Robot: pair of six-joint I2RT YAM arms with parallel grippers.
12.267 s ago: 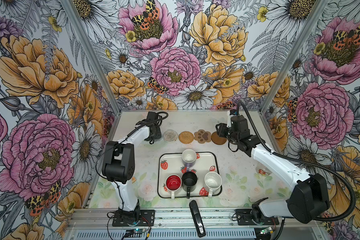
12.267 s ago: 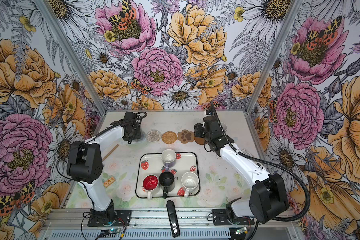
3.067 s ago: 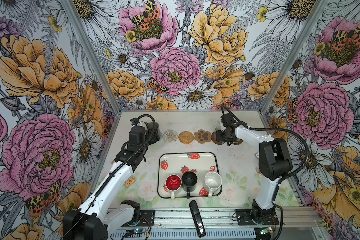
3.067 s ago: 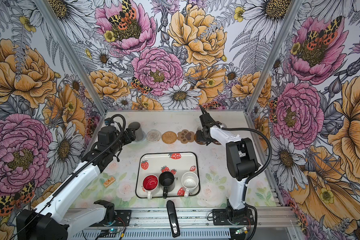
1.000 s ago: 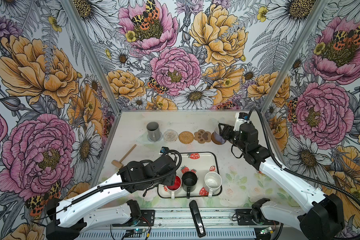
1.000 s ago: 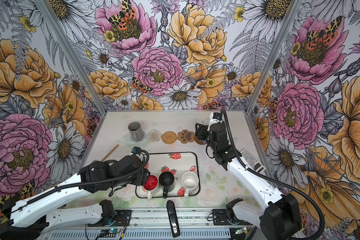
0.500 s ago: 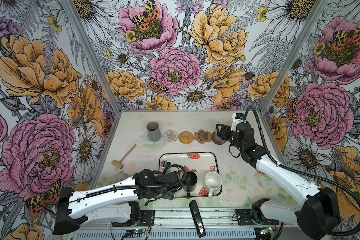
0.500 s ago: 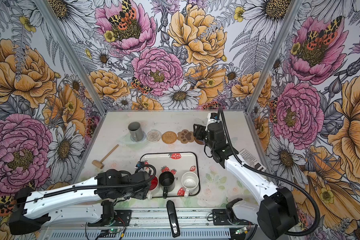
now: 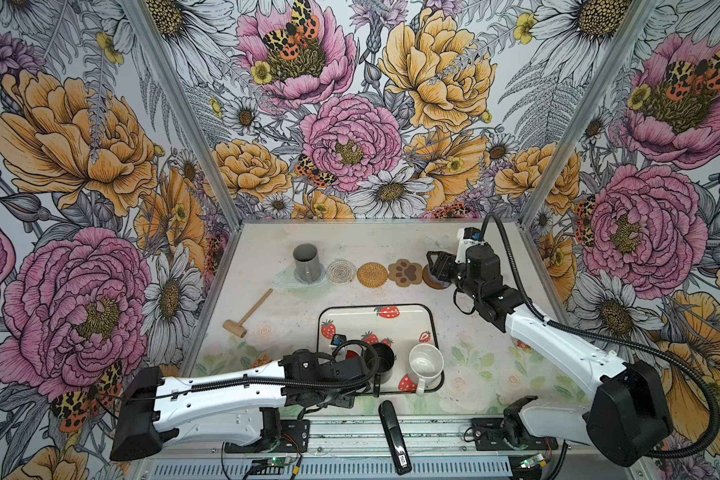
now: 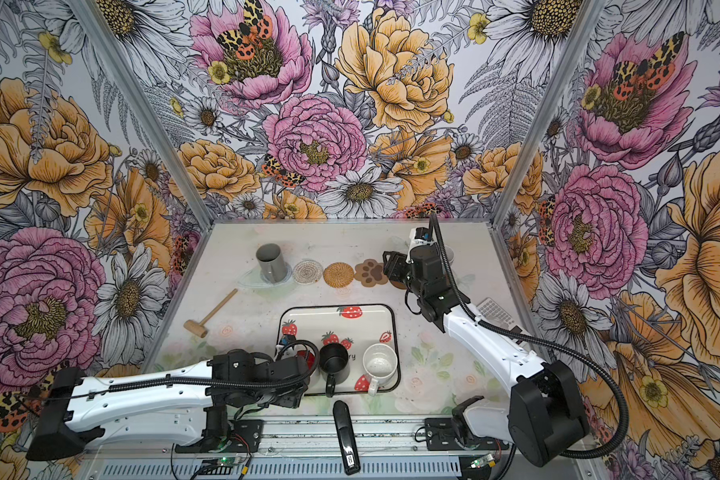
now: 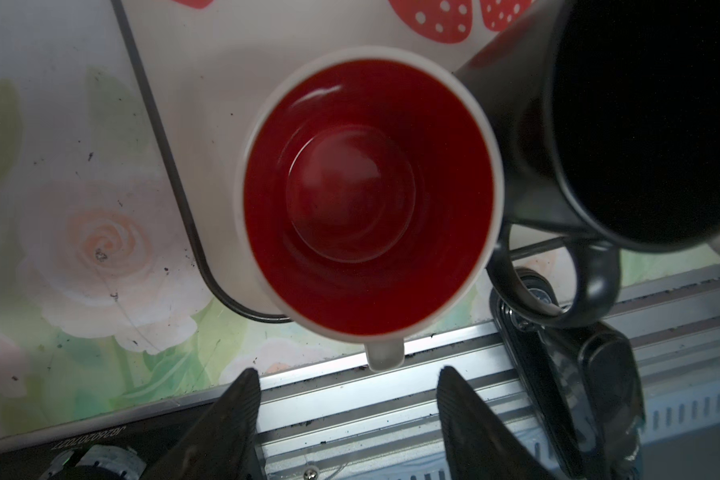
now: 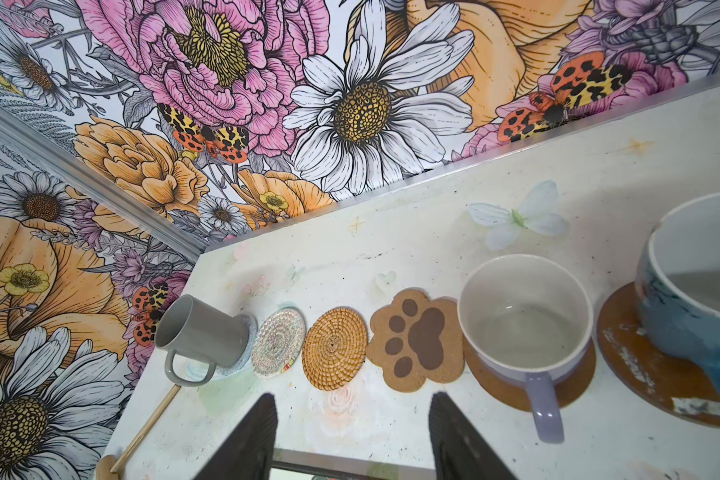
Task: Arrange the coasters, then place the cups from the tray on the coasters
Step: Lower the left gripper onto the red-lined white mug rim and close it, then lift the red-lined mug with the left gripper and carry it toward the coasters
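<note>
**Red-lined mug's handle faced spread left fingers**

The white mug with red inside stood on the tray corner, handle just ahead of the left gripper, its fingers spread, touching nothing. The black mug stood beside. The right gripper, spread and empty, hung short of the paw coaster and lavender mug.

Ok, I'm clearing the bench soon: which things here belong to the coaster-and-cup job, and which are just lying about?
Job: tray, red-lined mug, black mug, white mug, grey mug, lavender mug, blue mug, crocheted coaster, beaded coaster, rattan coaster, paw coaster, two brown discs.
Lying about: wooden mallet, black device, white keypad.
</note>
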